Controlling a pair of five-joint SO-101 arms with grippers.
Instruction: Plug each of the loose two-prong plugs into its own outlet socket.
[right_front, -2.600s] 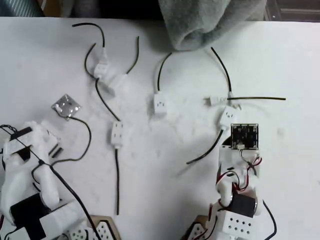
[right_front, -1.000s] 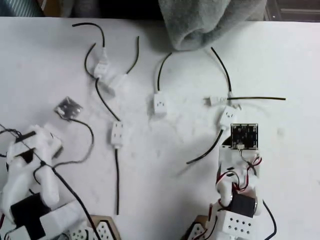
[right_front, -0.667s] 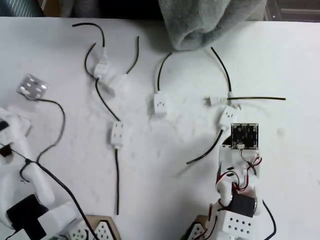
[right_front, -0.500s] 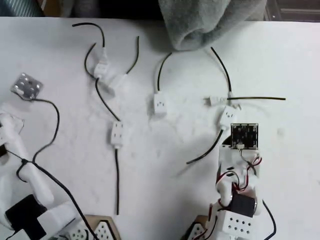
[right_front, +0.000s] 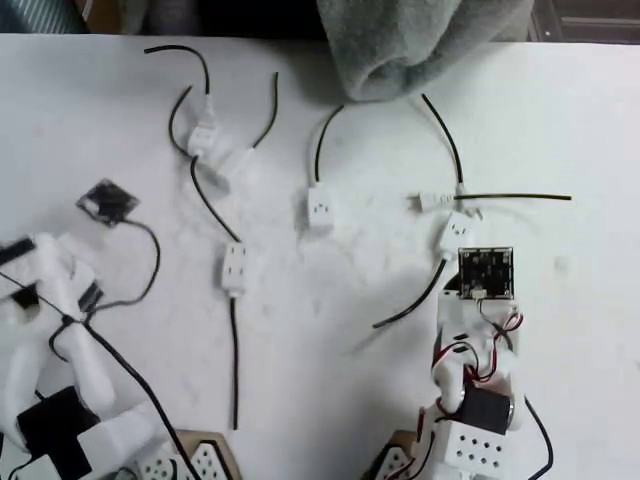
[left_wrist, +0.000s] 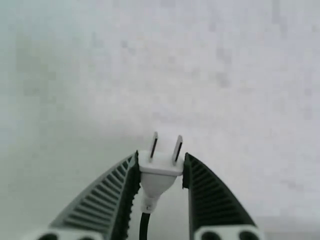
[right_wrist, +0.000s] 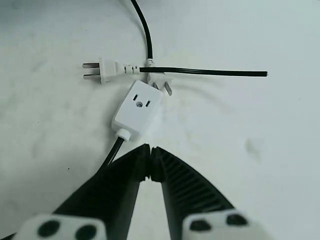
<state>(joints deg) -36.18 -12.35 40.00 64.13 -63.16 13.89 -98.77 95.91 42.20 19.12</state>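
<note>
Held two-prong plug (left_wrist: 159, 175): pinched by the left pincer (left_wrist: 160, 156), prongs pointed away from it, left of the long-corded socket (right_front: 233, 268), which is judged the nearer target. The right pincer (right_wrist: 150, 150) is pressed together, empty, well right of that socket.

White bench (right_front: 330, 340), matte, faintly mottled, evenly lit, with soft shadows only. Far edge, right of centre: grey fleecy cloth (right_front: 420, 45) hangs over it and spills onto the surface. Beyond that edge, a dark strip (right_front: 250, 15) of room, detail unreadable. Far left corner: ribbed grey object (right_front: 35, 15), cut off.
</note>
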